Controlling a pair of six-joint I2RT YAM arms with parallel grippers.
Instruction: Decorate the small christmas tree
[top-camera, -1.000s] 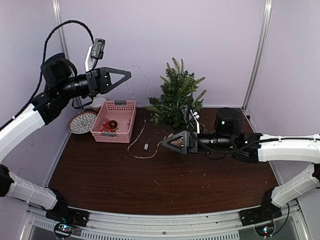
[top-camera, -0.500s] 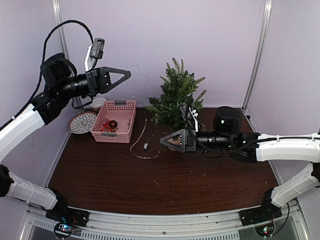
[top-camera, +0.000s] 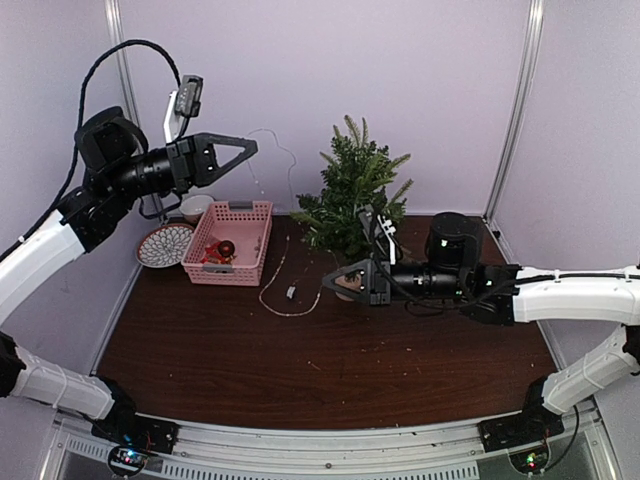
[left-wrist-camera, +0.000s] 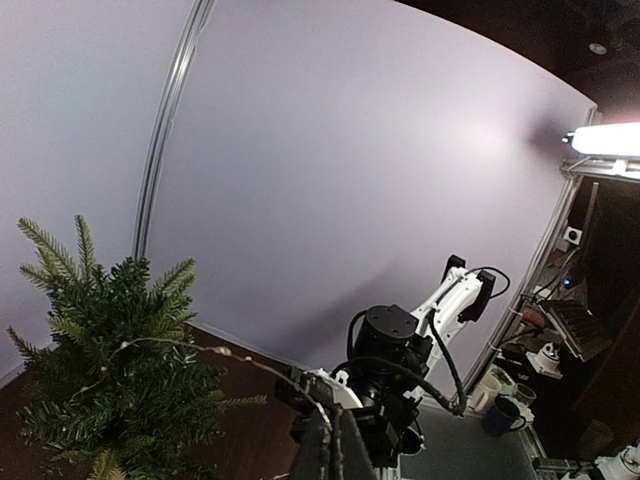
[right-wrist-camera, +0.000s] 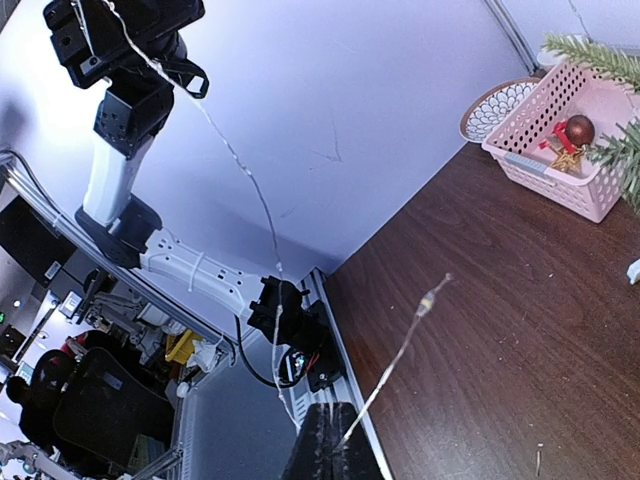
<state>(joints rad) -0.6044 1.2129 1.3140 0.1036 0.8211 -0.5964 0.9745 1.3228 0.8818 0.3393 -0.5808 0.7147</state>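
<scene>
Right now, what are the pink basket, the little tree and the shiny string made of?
The pink basket looks like matte moulded plastic, with lattice holes. The small christmas tree: probably plastic needles, stiff, dark green. The light string seems thin metal wire, glinting, with tiny beads.

- A dark brown wooden table (top-camera: 300, 370), its surface scattered with small pale flecks.
- A pink plastic lattice basket (top-camera: 222, 274) stands at the far left.
- A round patterned plate (top-camera: 163, 245) sits just left of the basket, with a small white cup (top-camera: 197, 207) behind them.
- The small christmas tree (top-camera: 352, 195) stands at the far centre.
- A thin pale wire string (top-camera: 291, 293) lies partly looped between basket and tree.
</scene>
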